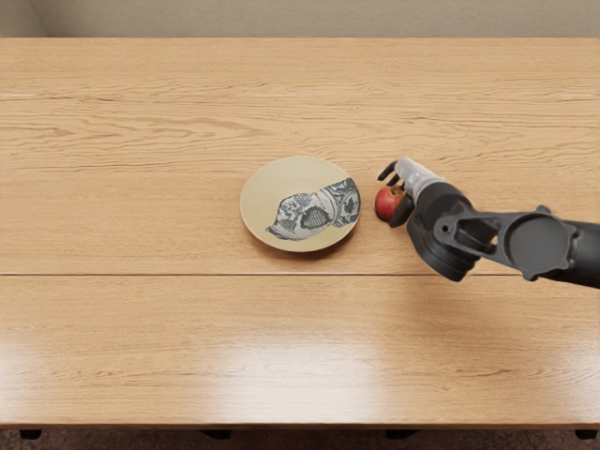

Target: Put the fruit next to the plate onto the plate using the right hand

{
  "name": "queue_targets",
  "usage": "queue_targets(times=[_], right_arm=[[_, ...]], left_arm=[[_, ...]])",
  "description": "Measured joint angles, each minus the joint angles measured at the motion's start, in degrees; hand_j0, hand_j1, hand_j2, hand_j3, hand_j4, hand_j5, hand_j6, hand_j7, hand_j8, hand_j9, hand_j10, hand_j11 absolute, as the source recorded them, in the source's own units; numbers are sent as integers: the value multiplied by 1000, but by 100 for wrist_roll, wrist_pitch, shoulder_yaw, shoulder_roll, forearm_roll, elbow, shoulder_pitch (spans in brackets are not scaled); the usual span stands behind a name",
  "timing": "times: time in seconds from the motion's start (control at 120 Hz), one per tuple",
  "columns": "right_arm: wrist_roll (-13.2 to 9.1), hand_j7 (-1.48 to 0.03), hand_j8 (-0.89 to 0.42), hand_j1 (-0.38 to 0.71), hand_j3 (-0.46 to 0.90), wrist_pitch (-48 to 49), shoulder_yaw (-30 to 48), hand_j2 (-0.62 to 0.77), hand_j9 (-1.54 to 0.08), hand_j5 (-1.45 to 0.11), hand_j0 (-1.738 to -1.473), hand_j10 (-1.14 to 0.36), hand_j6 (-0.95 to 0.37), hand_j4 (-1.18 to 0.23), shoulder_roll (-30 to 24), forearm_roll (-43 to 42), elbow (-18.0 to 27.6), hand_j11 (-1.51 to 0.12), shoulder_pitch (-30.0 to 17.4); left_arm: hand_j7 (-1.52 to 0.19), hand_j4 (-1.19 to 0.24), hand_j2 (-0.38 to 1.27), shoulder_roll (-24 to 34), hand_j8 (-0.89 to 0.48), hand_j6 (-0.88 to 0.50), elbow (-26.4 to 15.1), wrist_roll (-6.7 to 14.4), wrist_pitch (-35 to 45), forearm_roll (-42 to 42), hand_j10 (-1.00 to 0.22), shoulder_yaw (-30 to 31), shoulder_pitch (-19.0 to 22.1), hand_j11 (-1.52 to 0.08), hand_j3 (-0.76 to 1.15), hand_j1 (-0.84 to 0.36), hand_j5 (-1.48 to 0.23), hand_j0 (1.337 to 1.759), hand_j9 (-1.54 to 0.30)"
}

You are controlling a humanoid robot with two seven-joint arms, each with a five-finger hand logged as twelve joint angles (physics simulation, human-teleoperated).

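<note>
Early yet, with the right hand [405,187] at the red fruit [386,202], fingers [387,172] curled around it in an apparent grasp, down on the table [141,328] just beside the plate [272,192]; lifting and placing left to do.

A wide table [141,309] of pale wood fills the room in front of me, its grain running left to right, with long seams between the boards and a soft sheen near the front edge. A round beige plate [267,187] lies flat at about the centre, with a grey-and-black skull pattern across its lower right part. Just to its right, not touching the rim, is a small red apple [387,202]. I cannot tell whether it rests fully on the wood.
</note>
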Motion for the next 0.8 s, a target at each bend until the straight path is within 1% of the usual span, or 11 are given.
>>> queue_targets(times=[0.217, 0.25, 0.383, 0.458, 0.508, 0.617, 0.658, 0.675, 0.692, 0.758, 0.8], right_arm=[[-1, -613, -473, 208, 0, 2, -55, -80, -614, -614, -1658, -472, -463, -472, 50, 33, -34, -610, 3], [-7, -633, -500, 216, -1, 3, -58, -81, -621, -632, -1657, -437, -445, -489, 60, 42, -38, -653, 3], [-15, -727, -387, 257, -3, 20, -67, -39, -784, -684, -1652, -329, -377, -588, 80, 82, -47, -823, 6], [-10, -799, -349, 278, -1, 50, -68, -25, -835, -749, -1649, -286, -337, -555, 78, 127, -49, -894, 14], [-9, -847, -345, 290, 0, 70, -68, 0, -827, -801, -1647, -278, -310, -529, 72, 201, -49, -888, 37], [4, -926, -321, 323, 0, 156, -66, 123, -833, -872, -1648, -254, -306, -560, 47, 384, -53, -895, 93], [18, -948, -381, 327, 0, 235, -58, 156, -734, -904, -1649, -308, -300, -560, 5, 490, -51, -799, 139], [19, -955, -403, 329, 0, 269, -56, 170, -748, -917, -1649, -351, -299, -557, -17, 542, -49, -724, 165], [15, -962, -433, 330, 0, 305, -54, 177, -773, -930, -1649, -388, -296, -557, -41, 598, -49, -690, 192], [2, -983, -423, 325, 0, 501, -43, 205, -855, -969, -1650, -497, -301, -558, -172, 818, -38, -793, 309], [-2, -994, -405, 310, -1, 664, -36, 177, -890, -984, -1649, -551, -301, -554, -263, 954, -27, -840, 393]], left_arm=[[-299, -230, 46, 0, -230, -230, 0, 0, 0, 0, -230, 0, 0, -299, 0, 73, -299, 1658, -299], [-299, -230, 46, 0, -230, -230, 0, 0, 0, 0, -230, 0, 0, -299, 0, 73, -299, 1658, -299], [-299, -230, 46, 0, -230, -230, 0, 0, 0, 0, -230, 0, 0, -299, 0, 73, -299, 1658, -299], [-299, -230, 46, 0, -230, -230, 0, 0, 0, -1, -230, 1, 0, -299, 0, 73, -299, 1658, -299], [-299, -230, 46, 0, -230, -230, 0, 1, 0, -1, -230, 1, 0, -299, 0, 73, -299, 1658, -299], [-299, -230, 46, 0, -230, -230, 0, 1, 0, -1, -230, 2, 0, -299, 0, 73, -299, 1658, -299], [-299, -230, 46, 0, -230, -230, 0, 1, 0, -2, -230, 3, 0, -299, 0, 74, -299, 1658, -299], [-299, -230, 46, 0, -230, -230, 0, 1, 0, -2, -230, 3, 0, -299, 0, 74, -299, 1658, -299], [-299, -230, 46, 0, -230, -230, 0, 1, 0, -2, -230, 3, 0, -299, 0, 74, -299, 1658, -299], [-299, -230, 46, 0, -230, -230, 0, 1, 0, -1, -230, 2, 0, -299, 0, 73, -299, 1658, -299], [-299, -230, 46, 0, -230, -230, 0, 0, 0, -1, -230, 1, 0, -299, 0, 73, -299, 1658, -299]])
